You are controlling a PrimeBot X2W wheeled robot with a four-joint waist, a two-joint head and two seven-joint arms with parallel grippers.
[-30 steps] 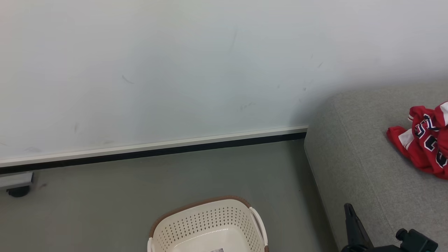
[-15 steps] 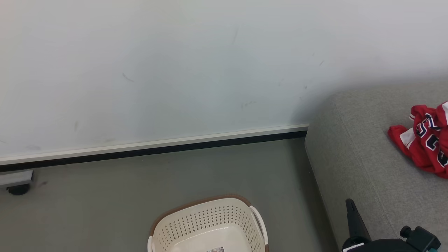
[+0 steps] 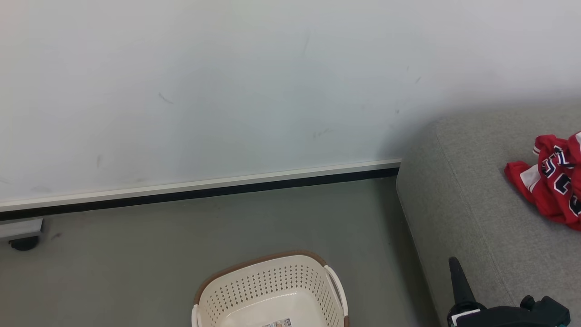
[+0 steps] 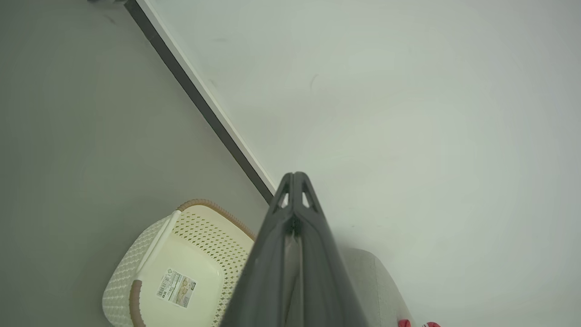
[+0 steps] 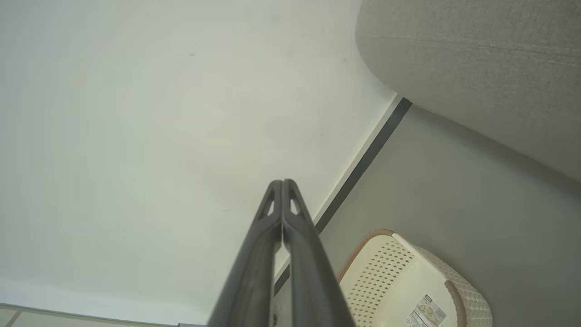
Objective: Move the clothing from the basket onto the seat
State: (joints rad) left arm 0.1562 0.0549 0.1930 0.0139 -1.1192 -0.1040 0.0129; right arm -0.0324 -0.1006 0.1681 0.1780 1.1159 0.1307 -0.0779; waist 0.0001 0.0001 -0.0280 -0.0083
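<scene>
one basket (image 3: 272, 290), one label (image 4: 177, 288) inside it, one seat (image 3: 463, 204), one red clothing (image 3: 551, 186) heap, garments uncountable; two grippers, left gripper (image 4: 294, 175) and right gripper (image 5: 282, 181), two fingers (image 4: 268, 263) each.

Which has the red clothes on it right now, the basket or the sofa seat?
The grey sofa seat: the red clothing lies crumpled on it, while the cream basket holds a label but no fabric.

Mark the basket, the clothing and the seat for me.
basket (image 3: 272, 284), head view, perforated far wall.
clothing (image 3: 544, 202), head view, red fabric, lower part.
seat (image 3: 472, 213), head view, bare grey top surface.
</scene>
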